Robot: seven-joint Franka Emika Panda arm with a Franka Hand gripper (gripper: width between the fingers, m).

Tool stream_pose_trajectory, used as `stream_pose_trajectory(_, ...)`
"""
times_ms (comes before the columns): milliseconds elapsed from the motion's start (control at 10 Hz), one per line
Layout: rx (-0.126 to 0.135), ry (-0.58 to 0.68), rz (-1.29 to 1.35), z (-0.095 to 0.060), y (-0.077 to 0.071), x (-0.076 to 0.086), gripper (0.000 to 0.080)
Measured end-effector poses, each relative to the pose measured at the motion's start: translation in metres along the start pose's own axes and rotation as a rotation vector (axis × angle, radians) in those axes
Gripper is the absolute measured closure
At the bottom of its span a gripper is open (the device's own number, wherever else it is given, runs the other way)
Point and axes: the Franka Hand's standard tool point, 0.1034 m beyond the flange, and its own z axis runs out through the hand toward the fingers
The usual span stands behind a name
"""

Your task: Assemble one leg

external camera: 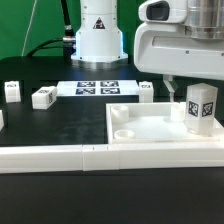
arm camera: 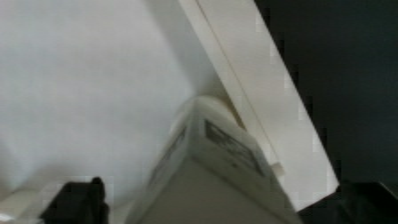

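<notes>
A leg [external camera: 200,107], a small white peg with tag markers, stands upright on the far right part of the large flat white panel [external camera: 150,128]. My gripper [external camera: 196,93] hangs right over it, with one finger on each side of its top. In the wrist view the leg [arm camera: 222,160] fills the middle between the two dark fingertips [arm camera: 80,200]. A strip of white panel shows between one fingertip and the leg, so the jaws stand open around it. Whether the leg's foot sits in a corner hole is hidden.
Four more legs lie on the black table: three at the exterior view's left [external camera: 12,92] [external camera: 43,97] and one behind the panel [external camera: 146,92]. The marker board [external camera: 97,87] lies in front of the robot base [external camera: 97,35]. A white rail [external camera: 90,158] runs along the front.
</notes>
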Motion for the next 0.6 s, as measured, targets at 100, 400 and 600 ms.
stream_pose_trajectory(100, 0.001, 0.000, -0.106, -0.0002, -0.0006, -0.0002, 0.0150)
stream_pose_trajectory(400, 0.002, 0.002, -0.319, -0.0005, -0.0020, -0.0005, 0.0150)
stream_pose_trajectory(600, -0.012, 0.035, -0.460, -0.0085, -0.0023, 0.0009, 0.0150)
